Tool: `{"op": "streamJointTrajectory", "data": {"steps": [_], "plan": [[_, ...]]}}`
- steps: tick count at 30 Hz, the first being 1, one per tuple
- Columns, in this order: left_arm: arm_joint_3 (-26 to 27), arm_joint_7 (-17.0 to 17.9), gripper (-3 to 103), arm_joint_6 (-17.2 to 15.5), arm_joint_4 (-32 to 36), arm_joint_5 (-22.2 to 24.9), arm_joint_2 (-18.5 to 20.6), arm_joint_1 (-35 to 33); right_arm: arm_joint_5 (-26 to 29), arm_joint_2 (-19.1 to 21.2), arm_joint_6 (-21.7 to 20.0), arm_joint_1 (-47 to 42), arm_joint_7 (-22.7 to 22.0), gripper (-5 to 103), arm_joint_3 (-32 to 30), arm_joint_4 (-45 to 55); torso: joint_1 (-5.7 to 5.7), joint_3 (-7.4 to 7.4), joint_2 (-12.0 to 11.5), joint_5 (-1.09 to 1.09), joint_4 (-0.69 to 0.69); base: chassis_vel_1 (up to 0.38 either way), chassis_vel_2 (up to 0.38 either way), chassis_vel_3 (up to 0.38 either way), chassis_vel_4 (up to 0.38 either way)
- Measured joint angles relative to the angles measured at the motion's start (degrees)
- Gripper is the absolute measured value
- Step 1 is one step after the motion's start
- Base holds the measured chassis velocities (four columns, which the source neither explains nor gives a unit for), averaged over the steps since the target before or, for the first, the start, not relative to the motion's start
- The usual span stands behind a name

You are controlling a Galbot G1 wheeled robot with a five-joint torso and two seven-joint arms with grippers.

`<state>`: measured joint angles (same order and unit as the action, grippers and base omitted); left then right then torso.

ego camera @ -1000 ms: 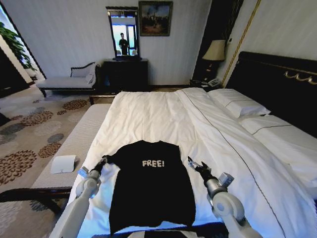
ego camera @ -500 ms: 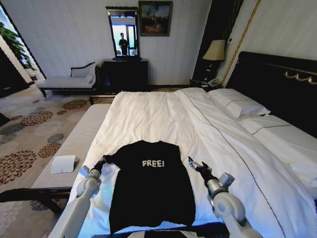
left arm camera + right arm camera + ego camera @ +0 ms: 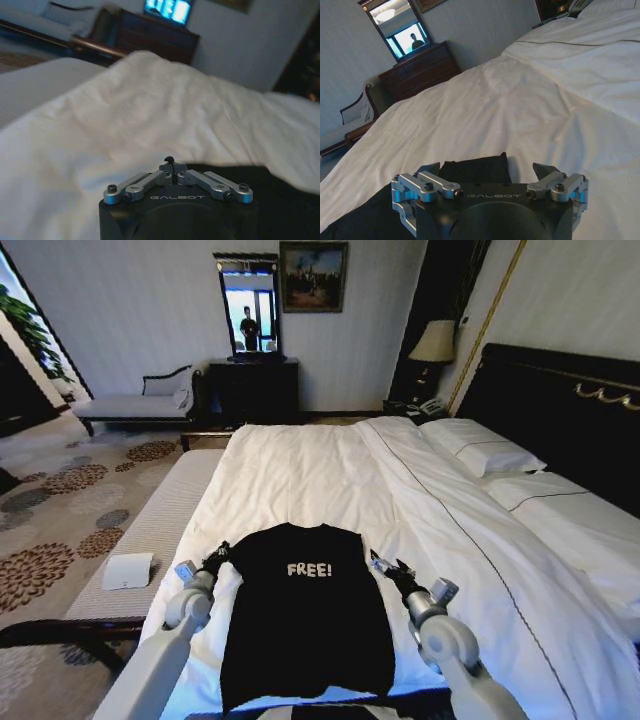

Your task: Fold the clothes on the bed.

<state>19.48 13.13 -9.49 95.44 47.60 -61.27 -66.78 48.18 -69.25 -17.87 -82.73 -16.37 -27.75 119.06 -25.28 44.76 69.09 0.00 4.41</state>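
The clothes (image 3: 305, 615), a black T-shirt with white "FREE!" lettering, lie flat on the white bed (image 3: 300, 470) just in front of me. My left gripper (image 3: 218, 558) is at the shirt's left sleeve. In the left wrist view its fingers (image 3: 170, 165) are shut together at the edge of the black fabric (image 3: 280, 200). My right gripper (image 3: 385, 568) is at the right sleeve. In the right wrist view it (image 3: 487, 172) stands open, with the black sleeve (image 3: 475, 167) lying between its fingers.
A pale bench (image 3: 150, 530) with a white box (image 3: 127, 571) on it runs along the bed's left edge. Pillows (image 3: 480, 450) and the dark headboard (image 3: 560, 410) are on the right. A dresser (image 3: 250, 390) stands against the far wall.
Both grippers have moved inward and a little up the bed. The left one has shifted right at the left sleeve. The right one has slid left up to the right sleeve.
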Motion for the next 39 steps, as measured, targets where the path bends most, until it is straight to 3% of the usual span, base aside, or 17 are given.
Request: {"op": "streamJointTrajectory", "data": {"steps": [18, 27, 39], "plan": [[-18.59, 4.98, 0, -1.23, -3.42, 0.45, 0.23, 12.65, -0.04, -1.01, 0.32, 0.37, 0.36, 100, -0.40, -1.17, 0.00, 0.00, 0.01, 0.02, 0.01, 0.000, 0.000, 0.000, 0.000], [-23.01, 5.44, 0, -1.38, -6.71, -0.62, -1.47, 17.32, -0.03, -1.06, 0.39, 0.36, 0.43, 100, -0.65, -1.26, 0.00, 0.00, 0.00, 0.01, 0.02, 0.000, 0.000, 0.000, 0.000], [-25.70, 5.43, -3, -1.71, -9.05, -2.48, -1.66, 17.93, 0.41, -0.68, 0.43, 0.34, 0.45, 100, -1.11, -0.68, 0.00, 0.00, 0.00, 0.00, 0.01, 0.000, 0.000, 0.000, 0.000]]}}
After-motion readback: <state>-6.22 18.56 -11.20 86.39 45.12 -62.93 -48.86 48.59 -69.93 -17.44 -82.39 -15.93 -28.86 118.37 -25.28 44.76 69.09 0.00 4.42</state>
